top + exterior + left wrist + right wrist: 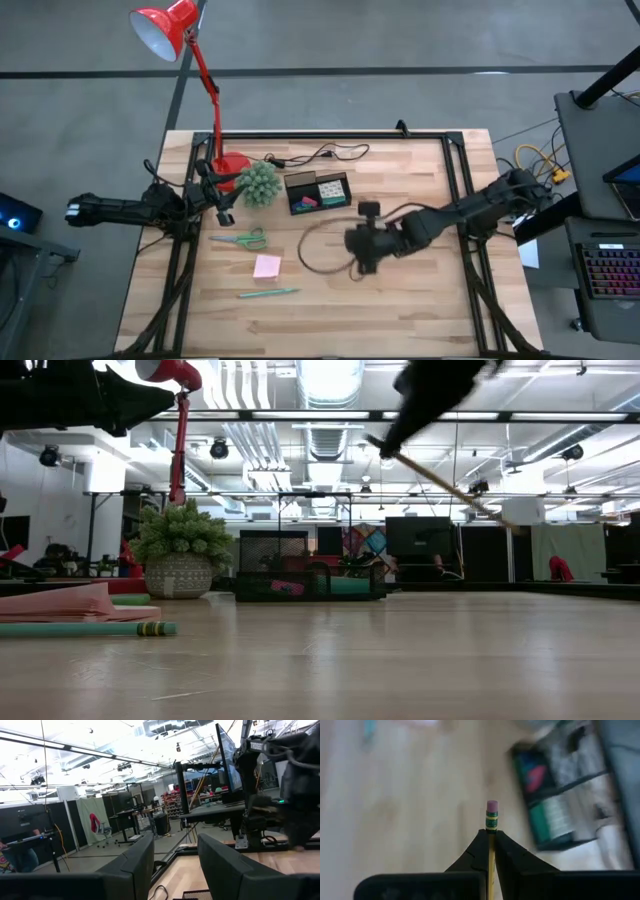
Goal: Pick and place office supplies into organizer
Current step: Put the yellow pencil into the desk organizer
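Pencil (491,822): was clamped between the right end effector's (491,836) closed fingers, pink eraser end sticking out past the tips; in the low view it slanted in the air above the counter (420,300).
Right end effector position: was over mid-counter, just right of the organizer (319,192), not touching it.
Organizer: sat at the back of the counter beside the spiky green plant (260,183); held a pink item, a green item and a patterned block in its compartments.
Left end effector (222,203): was open, fingers apart, holding nothing, at the counter's left edge near the red lamp's base (230,165).
Scissors (241,239): lay flat, front left of the organizer.
Sticky-note pad (267,266): lay just in front of the scissors.
Green pen (268,293): lay nearest the front edge.
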`<state>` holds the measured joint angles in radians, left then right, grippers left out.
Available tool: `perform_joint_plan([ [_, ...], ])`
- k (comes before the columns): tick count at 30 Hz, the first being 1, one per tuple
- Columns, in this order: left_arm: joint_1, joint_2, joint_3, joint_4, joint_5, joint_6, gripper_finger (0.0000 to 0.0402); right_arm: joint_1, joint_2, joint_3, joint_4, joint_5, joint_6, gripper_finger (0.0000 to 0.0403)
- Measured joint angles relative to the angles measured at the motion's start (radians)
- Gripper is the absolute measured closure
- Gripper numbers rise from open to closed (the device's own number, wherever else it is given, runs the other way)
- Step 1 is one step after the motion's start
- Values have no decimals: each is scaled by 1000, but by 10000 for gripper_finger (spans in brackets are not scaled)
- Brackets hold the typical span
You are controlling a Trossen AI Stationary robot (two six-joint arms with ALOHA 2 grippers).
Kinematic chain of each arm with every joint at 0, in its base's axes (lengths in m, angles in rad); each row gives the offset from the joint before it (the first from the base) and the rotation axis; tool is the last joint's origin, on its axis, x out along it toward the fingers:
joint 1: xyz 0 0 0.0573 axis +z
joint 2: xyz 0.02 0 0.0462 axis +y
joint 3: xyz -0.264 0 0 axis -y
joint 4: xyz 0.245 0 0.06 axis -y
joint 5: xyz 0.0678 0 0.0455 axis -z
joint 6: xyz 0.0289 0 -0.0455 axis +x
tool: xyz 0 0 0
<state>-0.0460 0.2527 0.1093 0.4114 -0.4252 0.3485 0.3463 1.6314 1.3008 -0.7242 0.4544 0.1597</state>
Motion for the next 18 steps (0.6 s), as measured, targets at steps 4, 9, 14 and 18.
perform_joint_plan([
  [4, 0, 0, 0, 0, 0, 0, 262, -49, 0, 15, 144, 60, -67, 394],
  [9, 0, 0, 0, 0, 0, 0, 262, -120, 0, 20, 338, 21, -212, 394],
  [14, 0, 0, 0, 0, 0, 0, 262, -196, 1, 20, 452, 12, -273, 394],
  [18, 0, 0, 0, 0, 0, 0, 262, -254, 1, 15, 513, 9, -268, 394],
])
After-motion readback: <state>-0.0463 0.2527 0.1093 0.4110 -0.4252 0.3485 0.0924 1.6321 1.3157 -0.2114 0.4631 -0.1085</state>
